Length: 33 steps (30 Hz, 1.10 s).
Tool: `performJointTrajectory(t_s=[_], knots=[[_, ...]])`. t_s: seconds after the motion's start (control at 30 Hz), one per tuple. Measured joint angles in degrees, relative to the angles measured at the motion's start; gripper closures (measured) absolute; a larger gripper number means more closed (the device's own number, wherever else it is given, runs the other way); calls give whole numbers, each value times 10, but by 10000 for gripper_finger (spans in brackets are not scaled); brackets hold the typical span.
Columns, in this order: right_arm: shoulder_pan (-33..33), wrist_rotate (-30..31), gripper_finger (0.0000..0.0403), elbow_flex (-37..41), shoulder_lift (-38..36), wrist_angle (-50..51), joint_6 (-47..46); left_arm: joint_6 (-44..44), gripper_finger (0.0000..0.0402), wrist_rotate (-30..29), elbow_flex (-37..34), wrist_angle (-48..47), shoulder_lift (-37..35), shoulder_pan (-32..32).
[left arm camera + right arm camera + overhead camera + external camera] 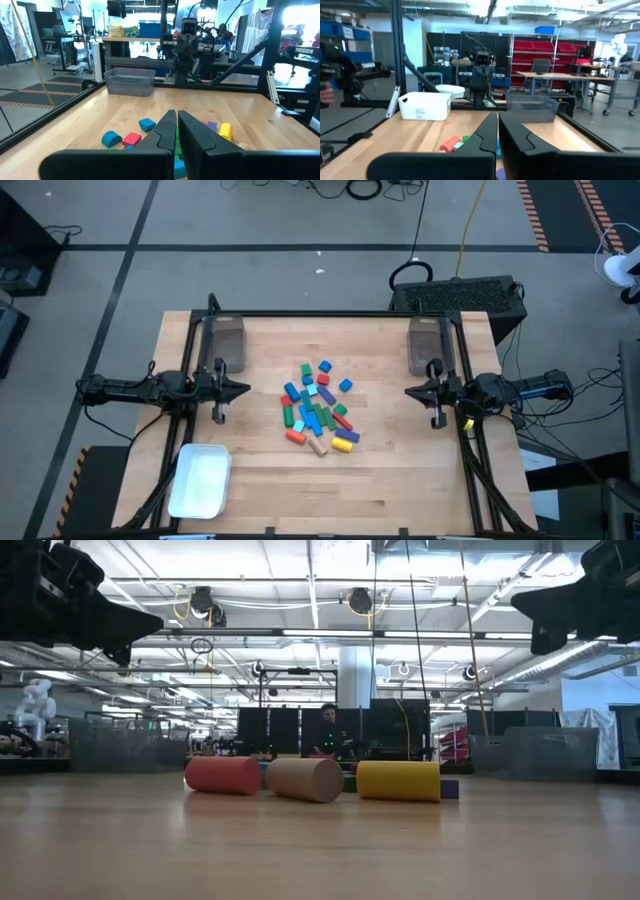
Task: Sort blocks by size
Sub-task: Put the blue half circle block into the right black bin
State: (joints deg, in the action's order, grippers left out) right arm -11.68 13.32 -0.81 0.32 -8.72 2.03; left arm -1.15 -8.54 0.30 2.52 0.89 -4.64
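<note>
- Twenty or so blocks (318, 408) lie heaped at mid-table, still unsorted by size.
- Left gripper (238, 390) hangs at the heap's 9 o'clock, fingers pressed together, apparently parked clear until a first pick.
- Right gripper (412, 391) mirrors it at 3 o'clock, likewise closed.
- Two grey bins (225, 340) at 12 o'clock and a white tray (200, 480) at 7 o'clock stand apart, likely as sorting destinations.

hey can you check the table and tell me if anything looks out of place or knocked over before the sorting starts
Nothing stands out. The blocks lie in one loose unsorted heap at the table's middle, none off the edge. The left gripper and right gripper hover at either side, fingers shut, holding nothing. A white tray sits at the near left corner.
</note>
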Motion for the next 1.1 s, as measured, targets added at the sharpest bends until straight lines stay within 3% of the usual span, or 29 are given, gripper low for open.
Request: performJointTrajectory(t_s=[0.27, 0.5, 0.7, 0.97, 1.1], knots=[[0, 72, 396, 0, 18, -1, -28, 0, 378, 0, 0, 0, 0, 0], [1, 129, 343, 0, 78, 0, -62, 1, 378, -1, 0, 15, 0, 0], [3, 194, 294, 0, 140, -4, -89, 27, 378, -52, 0, 13, 0, 0], [24, 179, 257, -3, 230, -85, -121, 29, 378, -99, 0, 16, 4, 0], [38, 179, 248, -32, 287, -96, -121, -26, 356, -112, 0, 17, 20, 3]])
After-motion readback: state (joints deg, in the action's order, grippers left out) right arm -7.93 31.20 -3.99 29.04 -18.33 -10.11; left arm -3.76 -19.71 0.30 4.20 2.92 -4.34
